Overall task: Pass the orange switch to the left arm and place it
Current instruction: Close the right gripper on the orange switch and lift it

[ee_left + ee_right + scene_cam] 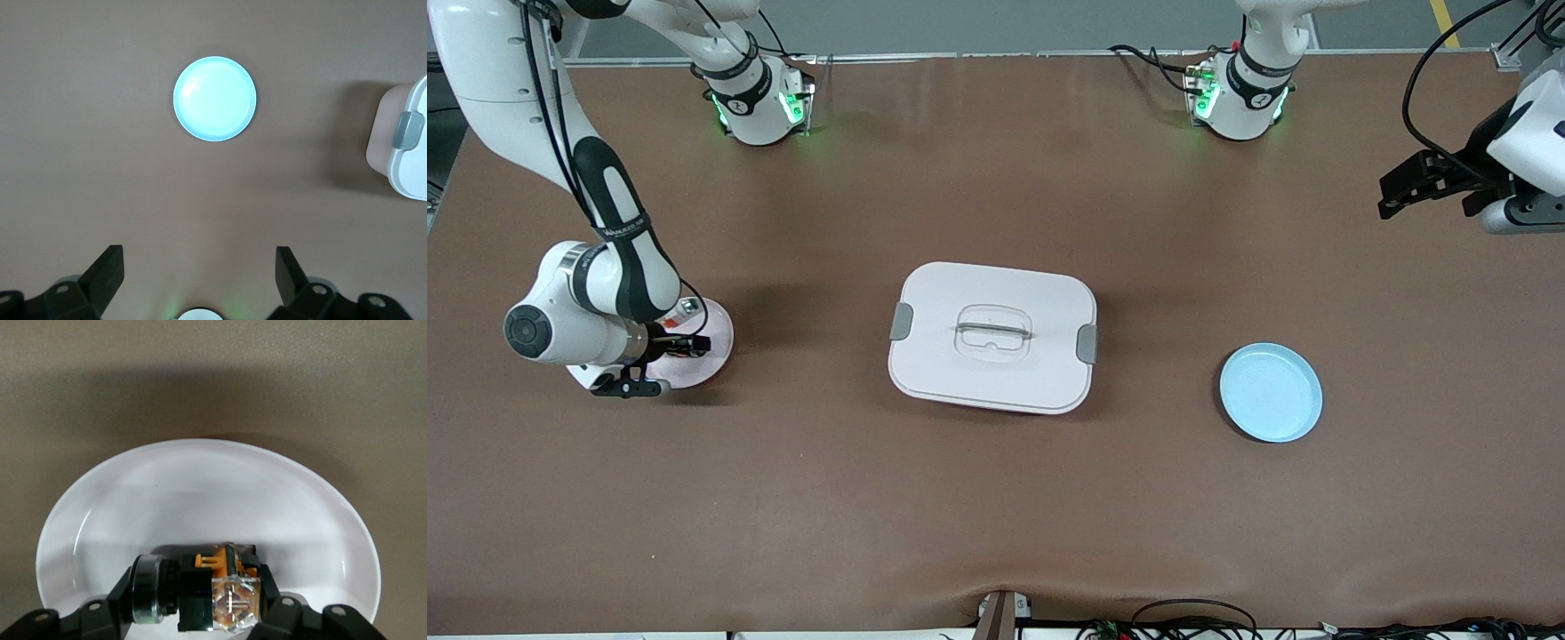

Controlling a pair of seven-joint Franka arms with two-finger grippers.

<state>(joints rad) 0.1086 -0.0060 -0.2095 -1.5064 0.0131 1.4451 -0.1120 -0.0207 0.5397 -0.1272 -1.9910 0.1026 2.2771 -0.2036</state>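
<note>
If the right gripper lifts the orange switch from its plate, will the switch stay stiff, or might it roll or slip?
The orange switch looks like hard plastic, blocky at one end, so it probably stays stiff. Its other end looks round, so it might roll on the smooth white plate if released. It appears small, likely light. The right gripper is closing on it; smooth faces could let it twist.

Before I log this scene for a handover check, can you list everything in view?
box: one, white with grey latches, mid-table.
blue plate: one, pale blue, toward the left arm's end.
white plate: one, white, toward the right arm's end.
orange switch: one, black and orange, on the white plate.
right gripper: black, closing on the orange switch at the white plate.
left gripper: black, open, waiting above the table near the blue plate.
</note>
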